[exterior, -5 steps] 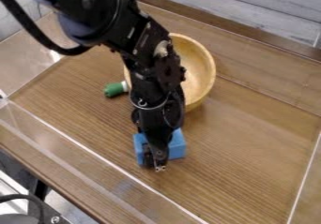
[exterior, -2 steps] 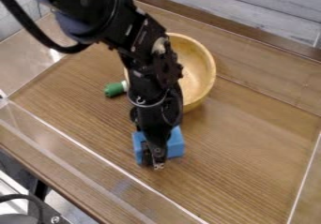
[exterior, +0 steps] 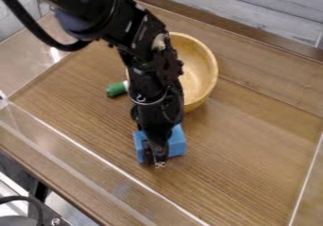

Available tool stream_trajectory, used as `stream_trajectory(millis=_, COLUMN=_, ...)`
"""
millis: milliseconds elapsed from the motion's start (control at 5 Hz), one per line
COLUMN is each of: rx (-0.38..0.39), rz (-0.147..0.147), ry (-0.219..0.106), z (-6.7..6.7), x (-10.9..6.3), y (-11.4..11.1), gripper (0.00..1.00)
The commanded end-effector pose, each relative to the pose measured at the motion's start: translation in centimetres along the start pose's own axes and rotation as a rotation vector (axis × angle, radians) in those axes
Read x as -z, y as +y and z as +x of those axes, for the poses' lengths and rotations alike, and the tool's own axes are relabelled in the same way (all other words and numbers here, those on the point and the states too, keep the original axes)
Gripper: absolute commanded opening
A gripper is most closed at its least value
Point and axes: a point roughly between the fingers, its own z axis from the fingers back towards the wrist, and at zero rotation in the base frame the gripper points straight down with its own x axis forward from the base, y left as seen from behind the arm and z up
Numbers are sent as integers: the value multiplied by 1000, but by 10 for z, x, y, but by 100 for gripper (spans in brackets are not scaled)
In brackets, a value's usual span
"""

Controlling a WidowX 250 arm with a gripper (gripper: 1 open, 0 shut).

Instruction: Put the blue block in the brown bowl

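Note:
The blue block lies on the wooden table, near the front middle. My gripper points straight down onto it, its black fingers shut on the block, which shows on both sides of them. The brown bowl stands behind the block, a little to the right; the arm hides its left part. Nothing shows in the part of the bowl that I can see.
A small green piece lies left of the arm. A clear wall borders the wooden table at the front and left. Pale planks run behind the bowl.

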Motion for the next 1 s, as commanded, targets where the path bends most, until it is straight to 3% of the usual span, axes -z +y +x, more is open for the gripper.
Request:
stream_trajectory(millis=0, rx=-12, rz=32, ry=-43, z=10, x=-9, y=12, gripper=0)
stream_trajectory(millis=800, rx=-27, rz=20, ry=-52, z=11, x=-6, y=16, gripper=0)
